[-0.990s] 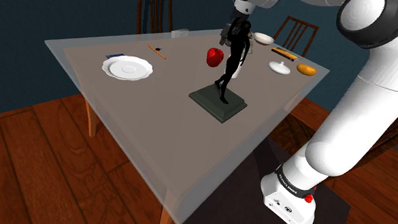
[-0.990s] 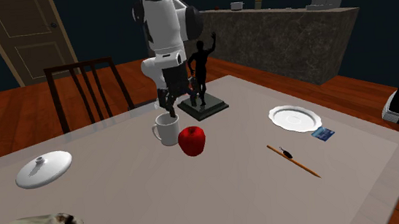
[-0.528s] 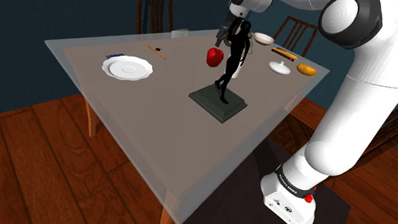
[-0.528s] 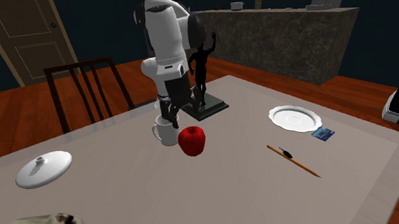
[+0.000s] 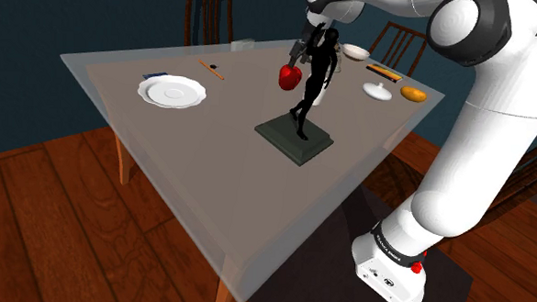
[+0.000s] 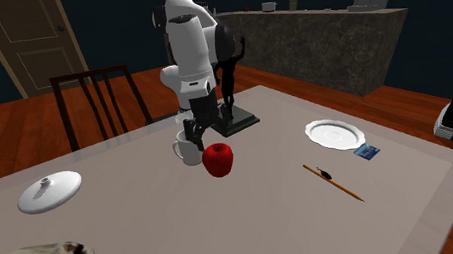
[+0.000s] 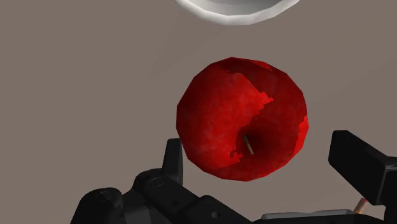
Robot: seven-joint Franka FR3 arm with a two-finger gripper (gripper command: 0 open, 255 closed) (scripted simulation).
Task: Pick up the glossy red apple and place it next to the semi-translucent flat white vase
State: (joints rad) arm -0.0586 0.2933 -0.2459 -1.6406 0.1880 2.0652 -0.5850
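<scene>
The glossy red apple (image 5: 290,76) (image 6: 217,159) (image 7: 242,118) stands on the grey table with its stem up, beside a white mug (image 6: 188,150) (image 7: 229,9). My black gripper (image 5: 297,56) (image 6: 196,137) (image 7: 262,156) hangs just above the apple, open. Its two fingers stand apart on either side of the fruit without touching it. The flat white vase (image 5: 377,90) (image 6: 49,192), a low dish shape with a small knob, lies apart from the apple, towards the second exterior view's left.
A black figure statue (image 5: 307,92) (image 6: 230,84) on a dark base stands close behind the arm. Also on the table are a white plate (image 5: 172,92) (image 6: 334,132), a brush (image 6: 333,180), a small blue card (image 6: 368,152), an orange (image 5: 412,92) and a white bowl (image 5: 355,52). Chairs stand at the table's edges.
The gripper has come down and across from over the mug to just above the apple. The apple and everything else on the table stayed put.
</scene>
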